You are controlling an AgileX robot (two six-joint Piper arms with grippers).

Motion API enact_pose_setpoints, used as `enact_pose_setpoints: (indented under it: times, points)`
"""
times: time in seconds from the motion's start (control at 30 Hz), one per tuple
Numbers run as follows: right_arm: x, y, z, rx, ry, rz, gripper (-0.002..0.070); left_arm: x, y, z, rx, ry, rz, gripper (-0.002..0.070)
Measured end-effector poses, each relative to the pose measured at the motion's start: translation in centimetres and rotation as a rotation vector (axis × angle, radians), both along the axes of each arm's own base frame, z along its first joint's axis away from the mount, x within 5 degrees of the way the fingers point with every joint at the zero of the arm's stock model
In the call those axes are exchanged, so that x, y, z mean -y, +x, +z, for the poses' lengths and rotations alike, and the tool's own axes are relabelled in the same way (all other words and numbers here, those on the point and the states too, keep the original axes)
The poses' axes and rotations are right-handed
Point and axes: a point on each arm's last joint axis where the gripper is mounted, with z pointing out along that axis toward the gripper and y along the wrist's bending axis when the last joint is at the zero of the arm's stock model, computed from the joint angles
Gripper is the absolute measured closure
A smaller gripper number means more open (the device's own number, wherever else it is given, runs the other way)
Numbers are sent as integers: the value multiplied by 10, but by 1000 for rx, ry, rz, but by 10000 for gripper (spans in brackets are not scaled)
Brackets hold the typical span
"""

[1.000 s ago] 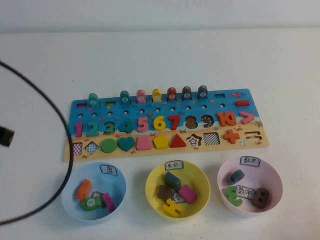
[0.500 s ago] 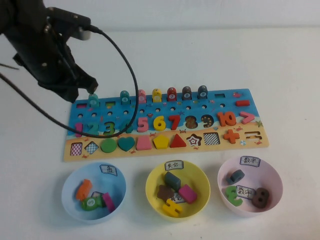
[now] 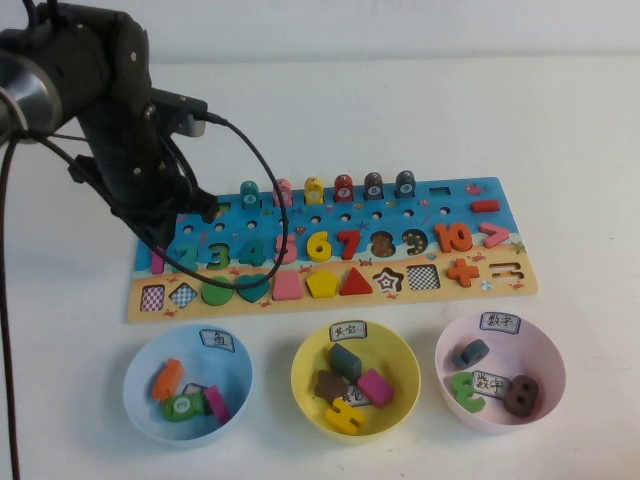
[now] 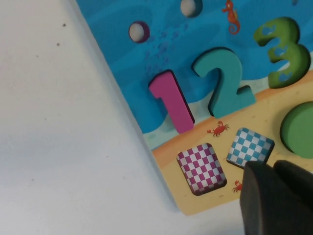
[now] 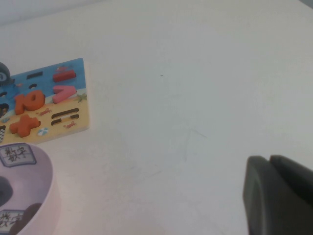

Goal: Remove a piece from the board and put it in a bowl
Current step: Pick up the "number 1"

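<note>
- Pink wooden numeral "1" [image 4: 171, 107], a slim bar, sits in its slot at the left end of the long wooden puzzle board [image 3: 420, 200], beside the teal "2" [image 4: 226, 82].
- We see our left gripper [image 4: 274, 200] hovering over that left end of the board; in the left wrist view its dark fingers appear pressed together, holding nothing.
- We judge the step in hand to be the approach: the jaws should part, centre on the bar's narrow sides, and descend without nudging the "2".
- Our right gripper [image 5: 279, 196] rests above bare table well to the right of the board, fingers seemingly closed and empty.
- Beyond the board's right end, on its near side, waits the pale pink round plastic bowl [image 3: 545, 350], already holding some pieces.
</note>
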Motion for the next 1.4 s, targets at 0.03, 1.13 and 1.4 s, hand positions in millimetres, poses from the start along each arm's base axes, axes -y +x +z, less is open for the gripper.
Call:
enact_pose_setpoints:
  times: [0.03, 1.13, 1.4]
  points:
    - [0, 0, 0, 0, 0, 0, 694, 0, 2, -5, -10, 1, 18, 659]
    - [0, 0, 0, -2, 0, 0, 694, -29, 33, -66, -70, -52, 217, 385]
    - [0, 0, 0, -2, 0, 0, 694, -28, 35, -69, -78, -59, 220, 414]
